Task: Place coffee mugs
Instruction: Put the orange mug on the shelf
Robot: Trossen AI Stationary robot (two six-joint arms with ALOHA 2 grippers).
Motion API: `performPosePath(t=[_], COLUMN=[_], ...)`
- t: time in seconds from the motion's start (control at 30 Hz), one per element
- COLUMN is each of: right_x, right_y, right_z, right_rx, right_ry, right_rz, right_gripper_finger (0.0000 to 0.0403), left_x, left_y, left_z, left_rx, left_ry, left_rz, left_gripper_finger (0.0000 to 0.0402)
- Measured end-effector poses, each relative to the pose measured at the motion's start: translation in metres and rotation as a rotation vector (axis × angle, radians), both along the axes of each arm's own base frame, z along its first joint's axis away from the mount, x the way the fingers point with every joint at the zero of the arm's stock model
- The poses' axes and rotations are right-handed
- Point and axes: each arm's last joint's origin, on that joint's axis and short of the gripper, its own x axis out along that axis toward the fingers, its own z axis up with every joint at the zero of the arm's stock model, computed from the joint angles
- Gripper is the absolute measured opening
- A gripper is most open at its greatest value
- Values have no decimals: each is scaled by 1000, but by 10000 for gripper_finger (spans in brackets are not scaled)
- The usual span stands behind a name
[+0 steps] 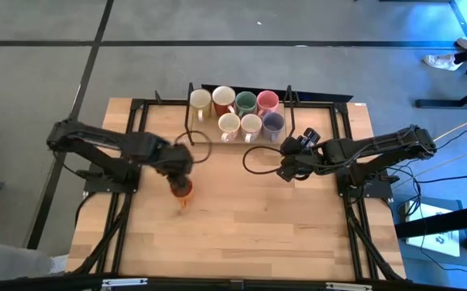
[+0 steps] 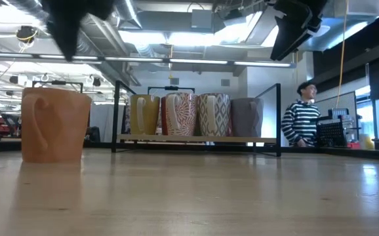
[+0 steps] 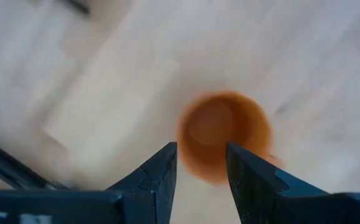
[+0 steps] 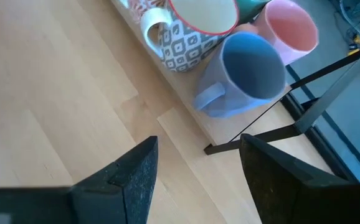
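Note:
An orange mug stands upright on its base on the wooden table, left of the middle; the low view shows the mug with its handle turned to the near side. My left gripper hangs just above it, pointing down. In the left wrist view its fingers are open and the mug's mouth lies below them, apart. Several other coffee mugs stand in two rows on a rack at the far middle. My right gripper hovers open near the purple-grey mug.
The rack is a low wooden shelf inside a black frame. A black cable loop lies between the arms. A person in a striped top stands beyond the table. The near half of the tabletop is bare wood.

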Motion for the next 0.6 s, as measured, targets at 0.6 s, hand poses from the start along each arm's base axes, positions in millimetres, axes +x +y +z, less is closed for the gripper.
performPosePath(t=[0.6], right_x=[0], right_y=[-1], right_z=[1], right_rx=[-32], right_ry=[3], right_rz=[2], right_gripper_finger=[214], left_x=[-7], left_y=[-103], left_z=[-46], left_rx=[-223], left_ry=[-84], left_rz=[509], left_gripper_finger=[130])
